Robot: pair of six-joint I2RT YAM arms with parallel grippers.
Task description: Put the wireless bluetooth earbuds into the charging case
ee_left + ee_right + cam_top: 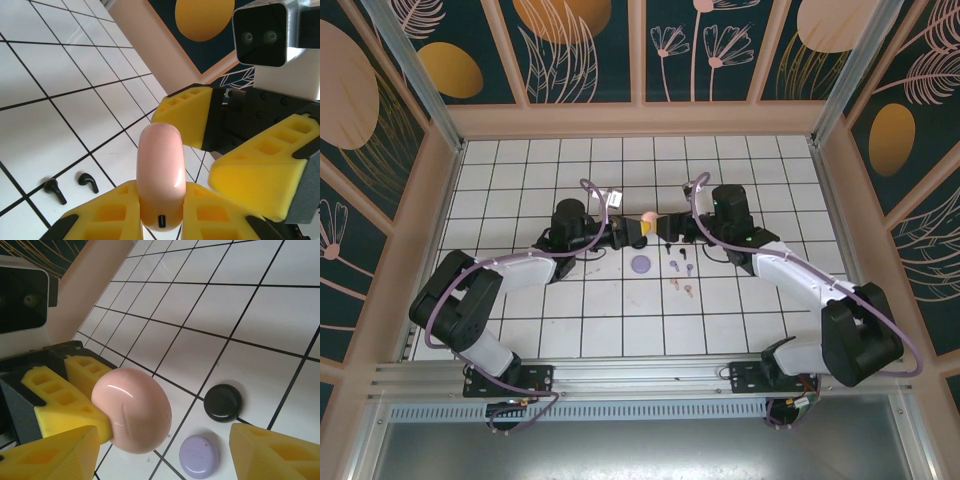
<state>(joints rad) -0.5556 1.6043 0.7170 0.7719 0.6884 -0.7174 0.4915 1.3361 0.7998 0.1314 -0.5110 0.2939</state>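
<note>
Left gripper (160,207) is clamped on the pink case (160,177). Its fingers pinch the lower edge on either side of the charge port, and the case sits edge-up, clear of the table (520,180). Right gripper (160,460) is spread wide with nothing in it, facing the case head-on. In the right wrist view the case sits toward 10 o'clock of the gap.

The case looks closed, so the step is likely opening the lid.
- Centre your right fingers on the case first.
- Work a fingertip at the seam, not the dome, which looks glossy and slippery.
- Grip low and firm with the left so the lid half is free.

In the top view:
- Loose earbuds (675,265) lie on the tiles at 5 o'clock of the pink case.
- The lilac case (641,264) is at 6 o'clock.

The black case (223,402) is near the lilac one.
</note>
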